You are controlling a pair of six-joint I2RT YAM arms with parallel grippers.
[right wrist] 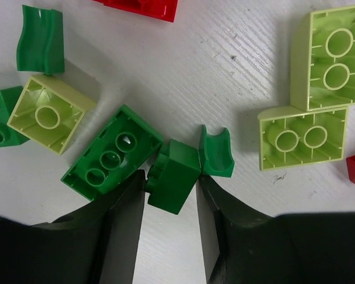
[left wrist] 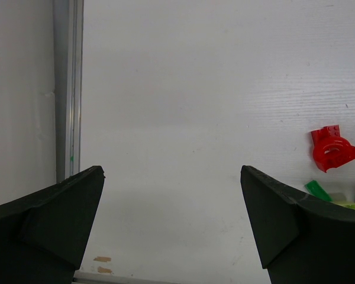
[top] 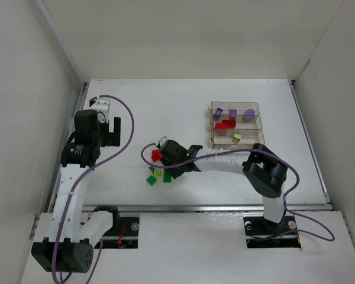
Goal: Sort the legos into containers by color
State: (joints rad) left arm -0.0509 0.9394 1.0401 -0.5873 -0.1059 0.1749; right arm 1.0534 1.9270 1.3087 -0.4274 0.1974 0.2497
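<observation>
Legos (top: 158, 172) lay loose on the surface (top: 165, 106), set apart from the containers (top: 261, 116), which held purple, red and yellow-green pieces. Right hand (right wrist: 171, 177) stood narrow, pinching a dark green brick (right wrist: 176, 165) by its sides, probably to lift it clear of touching neighbours. Left hand (left wrist: 171, 171) hung wide and empty over bare surface, out of the way.

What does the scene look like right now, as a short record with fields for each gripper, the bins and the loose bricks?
left gripper: open, empty, above bare table
right gripper: closed on a dark green brick
containers: purple bricks in the far bin, red bricks in the next, one yellow-green brick in the third
loose bricks: dark green, yellow-green and red, around the right gripper
</observation>
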